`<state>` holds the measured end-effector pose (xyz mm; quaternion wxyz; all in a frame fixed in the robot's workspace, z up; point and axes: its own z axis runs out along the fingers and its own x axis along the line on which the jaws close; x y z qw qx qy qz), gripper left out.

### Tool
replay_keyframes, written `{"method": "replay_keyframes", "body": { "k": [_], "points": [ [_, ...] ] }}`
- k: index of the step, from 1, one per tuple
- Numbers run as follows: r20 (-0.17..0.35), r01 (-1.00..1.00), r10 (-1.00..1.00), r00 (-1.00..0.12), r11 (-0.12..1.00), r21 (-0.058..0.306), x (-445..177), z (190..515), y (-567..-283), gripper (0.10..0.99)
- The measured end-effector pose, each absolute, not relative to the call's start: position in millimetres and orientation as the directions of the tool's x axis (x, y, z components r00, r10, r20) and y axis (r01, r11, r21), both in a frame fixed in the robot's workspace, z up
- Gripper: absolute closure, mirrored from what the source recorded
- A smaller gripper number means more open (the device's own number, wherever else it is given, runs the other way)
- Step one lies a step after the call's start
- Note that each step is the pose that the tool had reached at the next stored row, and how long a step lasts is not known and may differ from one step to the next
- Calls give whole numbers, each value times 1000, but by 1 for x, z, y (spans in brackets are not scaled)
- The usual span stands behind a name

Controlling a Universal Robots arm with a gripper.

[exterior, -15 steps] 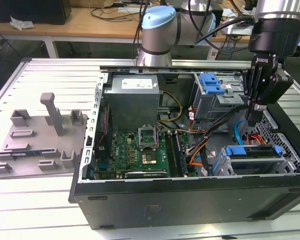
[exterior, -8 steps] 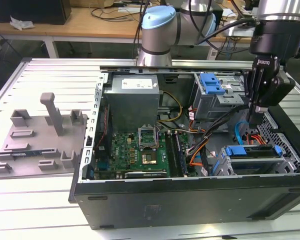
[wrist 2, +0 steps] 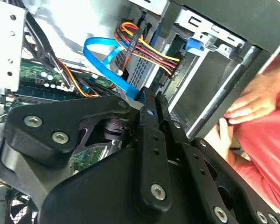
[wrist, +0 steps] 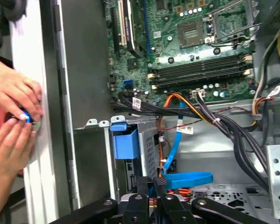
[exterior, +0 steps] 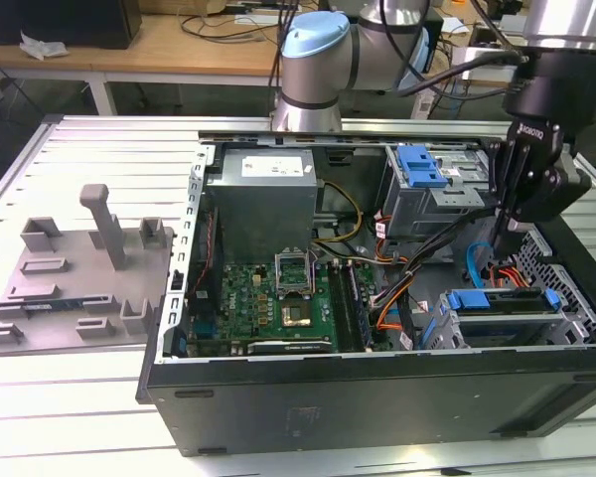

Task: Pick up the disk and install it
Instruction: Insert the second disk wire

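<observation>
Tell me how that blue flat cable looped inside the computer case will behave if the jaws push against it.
The blue cable is thin and ribbon-like and lies in a loose loop near the gripper, so it would probably bend and slide aside rather than resist. It runs toward the drive cage, so one end looks fixed; a hard push might strain its plug.

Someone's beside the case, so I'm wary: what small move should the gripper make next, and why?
Probably hold still: the gripper hangs inside the case beside the blue cable, and a person's hands rest at the case wall close by.
</observation>
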<state>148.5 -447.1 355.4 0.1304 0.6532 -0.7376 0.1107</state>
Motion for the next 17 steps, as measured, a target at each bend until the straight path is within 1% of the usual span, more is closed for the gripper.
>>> {"method": "replay_keyframes", "body": {
  "k": [5,8,12,15,17],
  "points": [
    [285,-993,-952,-115,122,6,148,356,-454,925],
    [262,-993,-958,-119,122,-5,149,356,-458,925],
    [206,-992,-970,-126,123,-28,149,356,-465,925],
    [176,-992,-976,-127,124,-30,149,356,-469,925],
    [146,-992,-981,-127,125,-27,148,356,-472,925]
  ]
}}
